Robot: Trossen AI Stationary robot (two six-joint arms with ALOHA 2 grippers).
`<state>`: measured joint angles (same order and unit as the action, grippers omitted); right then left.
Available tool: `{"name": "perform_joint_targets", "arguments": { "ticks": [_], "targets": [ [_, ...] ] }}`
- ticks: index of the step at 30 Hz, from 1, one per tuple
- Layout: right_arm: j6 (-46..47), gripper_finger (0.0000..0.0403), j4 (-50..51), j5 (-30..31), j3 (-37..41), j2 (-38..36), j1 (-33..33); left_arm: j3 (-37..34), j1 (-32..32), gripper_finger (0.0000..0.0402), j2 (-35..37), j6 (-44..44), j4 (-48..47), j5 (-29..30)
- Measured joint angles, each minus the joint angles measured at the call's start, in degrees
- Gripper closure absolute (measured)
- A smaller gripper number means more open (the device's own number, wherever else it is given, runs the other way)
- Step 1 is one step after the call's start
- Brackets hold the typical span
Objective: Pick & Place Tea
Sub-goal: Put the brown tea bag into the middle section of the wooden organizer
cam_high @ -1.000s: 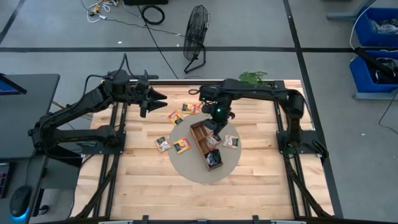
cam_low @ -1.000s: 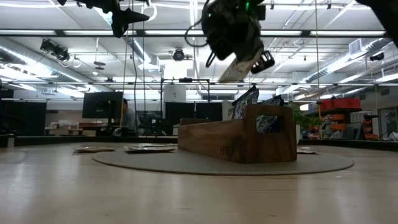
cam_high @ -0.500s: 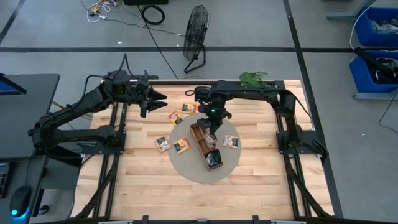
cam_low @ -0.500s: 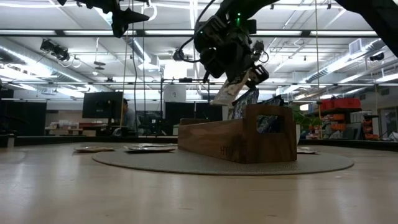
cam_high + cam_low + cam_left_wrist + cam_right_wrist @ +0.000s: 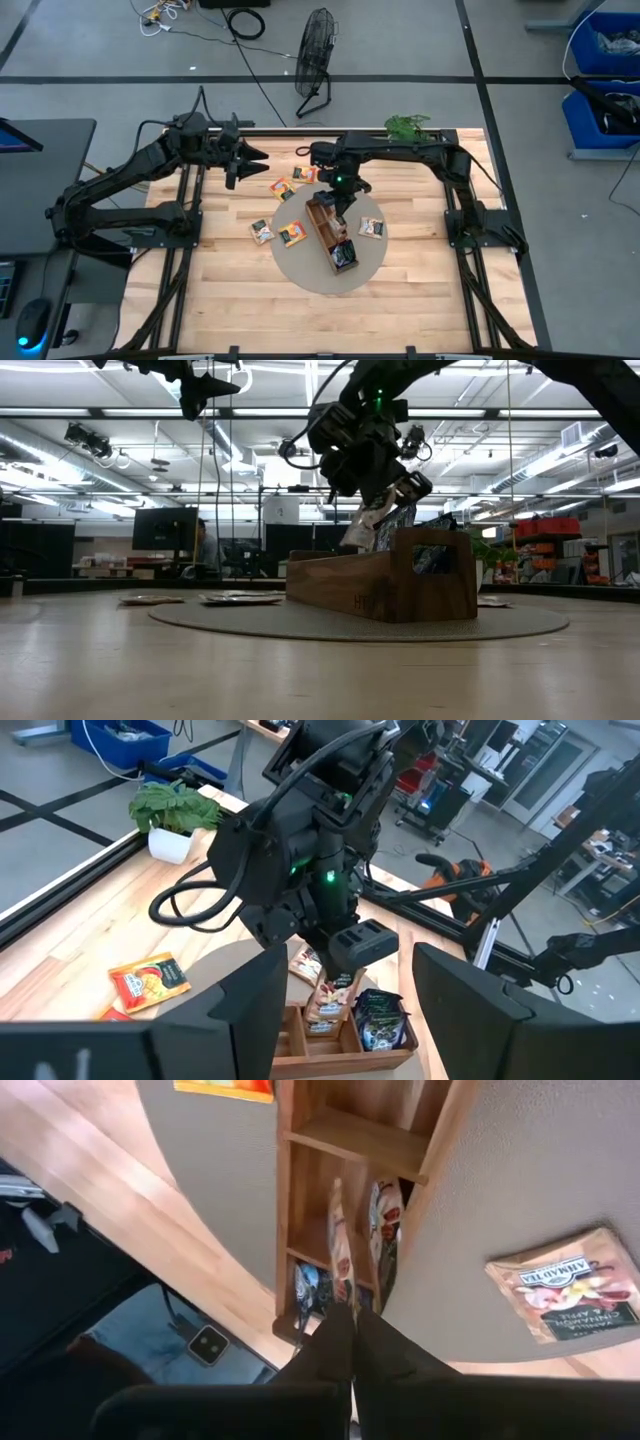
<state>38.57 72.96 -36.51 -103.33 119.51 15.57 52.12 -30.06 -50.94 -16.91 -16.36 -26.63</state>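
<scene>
Round mat (image 5: pixel 300 262) | sachet (image 5: pixel 570 1293) label: "AHMAD TEA", "VANILLA"

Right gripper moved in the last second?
Yes. The right gripper, jaws shut on a pale tea sachet, has come down toward the long brown wooden compartment tray and shifted toward its far end.

Light wooden plank table (image 5: pixel 230 290) at frame centre carries round grey-beige mat (image 5: pixel 300 265) right of centre; flat square tea sachets (image 5: pixel 262 232) lie at mat's left and above it.
</scene>
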Motion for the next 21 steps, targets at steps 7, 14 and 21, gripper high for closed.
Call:
{"name": "perform_joint_targets", "arguments": {
  "ticks": [7, 14, 21],
  "targets": [
    [0.3, 0.0403, 0.3, 0.7, 0.0, 0.1, -0.2, 0.0, 0.0, 0.0181, 0.0, 0.2, 0.0, 0.0],
    [1.1, 0.0403, 0.7, 2.0, 0.0, 0.1, -0.6, 0.0, 0.0, 0.0181, 0.0, 0.8, 0.0, 0.0],
    [1.3, 0.0403, 0.8, 2.4, 0.0, 0.3, -1.3, 0.0, 0.0, 0.0181, -0.1, 1.2, 0.0, 1.5]
  ]
}}
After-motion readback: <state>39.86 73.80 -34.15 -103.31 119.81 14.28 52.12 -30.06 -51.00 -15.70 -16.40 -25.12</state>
